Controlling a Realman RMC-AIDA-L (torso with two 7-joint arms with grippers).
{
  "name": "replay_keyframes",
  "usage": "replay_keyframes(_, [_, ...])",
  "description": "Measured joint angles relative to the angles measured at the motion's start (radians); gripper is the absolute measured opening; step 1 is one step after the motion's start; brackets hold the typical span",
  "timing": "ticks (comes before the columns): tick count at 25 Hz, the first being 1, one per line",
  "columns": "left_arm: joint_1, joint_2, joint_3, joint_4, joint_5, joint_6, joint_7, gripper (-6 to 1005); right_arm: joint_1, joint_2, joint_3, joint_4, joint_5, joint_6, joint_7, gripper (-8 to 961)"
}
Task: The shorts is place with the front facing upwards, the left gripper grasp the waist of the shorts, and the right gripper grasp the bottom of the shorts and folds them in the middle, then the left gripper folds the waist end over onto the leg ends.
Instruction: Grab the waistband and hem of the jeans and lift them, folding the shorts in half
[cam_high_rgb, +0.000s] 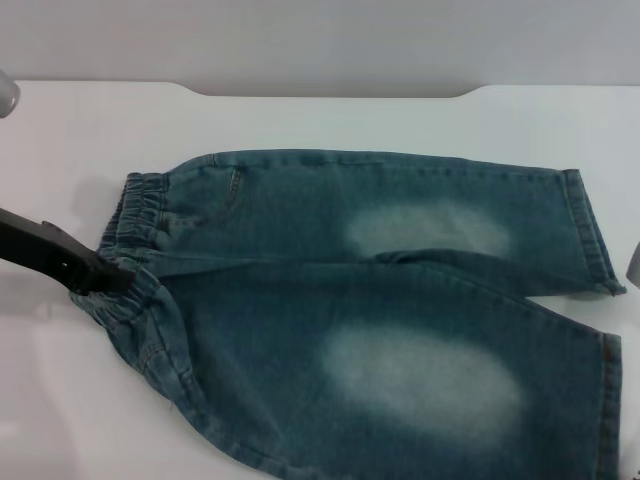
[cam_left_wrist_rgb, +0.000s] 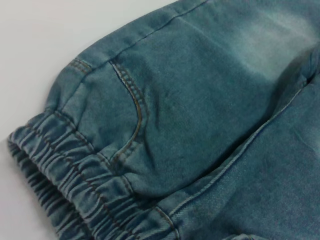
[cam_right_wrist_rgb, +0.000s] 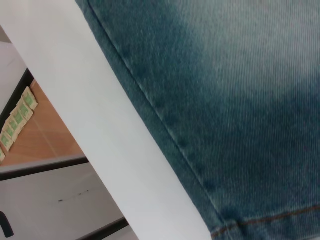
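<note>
The black two-fingered left gripper is reaching in at the gathered elastic waist of the blue-green washed denim shorts; whether it is clamping the band I cannot tell. The shorts are lying flat on the white surface, waist leftward. The denim is looking soft yet weighty, so the thick ruffled band is offering the surest hold. Rightward, the stitched leg hems are lying flat; the right gripper is barely showing.

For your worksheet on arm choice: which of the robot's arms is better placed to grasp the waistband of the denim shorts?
Left. The left gripper already sits at the gathered elastic waistband of the denim shorts, which lies on the robot's left; the right gripper is barely in view.
</note>
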Motion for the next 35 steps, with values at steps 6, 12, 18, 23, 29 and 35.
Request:
replay_keyframes(6, [0.0,-0.003,0.0,0.0,0.0,-0.002,0.0,42,0.016,0.0,0.0,0.0,0.0,0.004,0.001,576])
replay_keyframes(12, [0.0,-0.005,0.0,0.0,0.0,-0.003,0.001,41,0.022,0.002,-0.02,0.001,0.004,-0.006,0.004,575])
replay_keyframes(18, [-0.001,-0.005,0.0,0.0,0.0,-0.003,-0.002,41,0.023,0.002,-0.024,-0.008,0.002,-0.027,0.006,575])
replay_keyframes(23, [-0.007,-0.005,0.0,0.0,0.0,-0.003,-0.005,42,0.024,0.002,-0.027,-0.002,0.001,-0.03,0.006,575])
replay_keyframes(29, [-0.011,-0.005,0.0,-0.001,0.0,-0.004,-0.005,42,0.024,0.002,-0.043,0.002,0.0,-0.031,0.006,575])
replay_keyframes(35, [-0.012,-0.005,0.0,-0.002,0.0,-0.005,-0.006,42,0.03,0.002,-0.049,0.018,0.002,-0.031,0.006,575])
